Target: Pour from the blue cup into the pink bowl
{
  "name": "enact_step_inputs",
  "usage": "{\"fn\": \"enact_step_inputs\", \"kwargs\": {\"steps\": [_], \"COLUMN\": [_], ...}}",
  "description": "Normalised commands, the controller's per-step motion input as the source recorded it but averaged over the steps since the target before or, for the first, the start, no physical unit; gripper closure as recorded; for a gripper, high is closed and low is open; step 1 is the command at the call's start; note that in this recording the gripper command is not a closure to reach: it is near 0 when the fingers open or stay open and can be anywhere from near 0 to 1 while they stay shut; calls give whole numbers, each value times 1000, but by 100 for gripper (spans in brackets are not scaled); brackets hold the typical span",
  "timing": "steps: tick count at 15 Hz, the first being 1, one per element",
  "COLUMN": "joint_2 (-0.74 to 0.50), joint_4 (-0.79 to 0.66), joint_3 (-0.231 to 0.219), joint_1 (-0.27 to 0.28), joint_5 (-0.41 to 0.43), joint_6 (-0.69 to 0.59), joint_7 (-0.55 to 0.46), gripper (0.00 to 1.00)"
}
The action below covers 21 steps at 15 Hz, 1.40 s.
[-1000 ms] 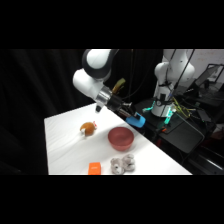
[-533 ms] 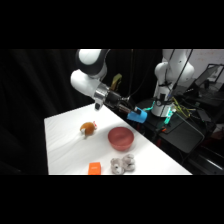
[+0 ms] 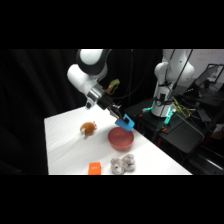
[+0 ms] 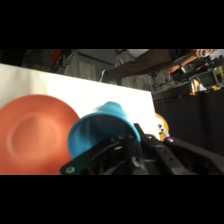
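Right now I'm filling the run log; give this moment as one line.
phase: pouring | gripper: shut on blue cup | cup: tilted above pink bowl rim | contents: not visible

Plain blue cup, reddish-pink bowl, orange block, white table.

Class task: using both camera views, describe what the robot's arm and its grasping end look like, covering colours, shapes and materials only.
The arm is glossy white with rounded, bulbous joint housings and a darker band near the wrist. The gripper at its end is black; in the wrist view it shows as dark angular linkage bars. No markings are readable.
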Motion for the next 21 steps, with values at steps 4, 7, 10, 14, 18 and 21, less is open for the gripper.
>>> {"fn": "enact_step_inputs", "kwargs": {"steps": [4, 7, 10, 14, 18, 21], "joint_2": [-230, -211, 13, 286, 291, 274], "joint_4": [-44, 112, 368, 431, 232, 67], "joint_3": [-1, -14, -9, -33, -81, -98], "joint_1": [164, 157, 141, 76, 74, 105], "joint_5": [-333, -497, -476, -276, -165, -124], "joint_6": [417, 254, 250, 414, 488, 424], "joint_7": [456, 524, 491, 449, 425, 357], "gripper": [13, 13, 13, 13, 13, 13]}}
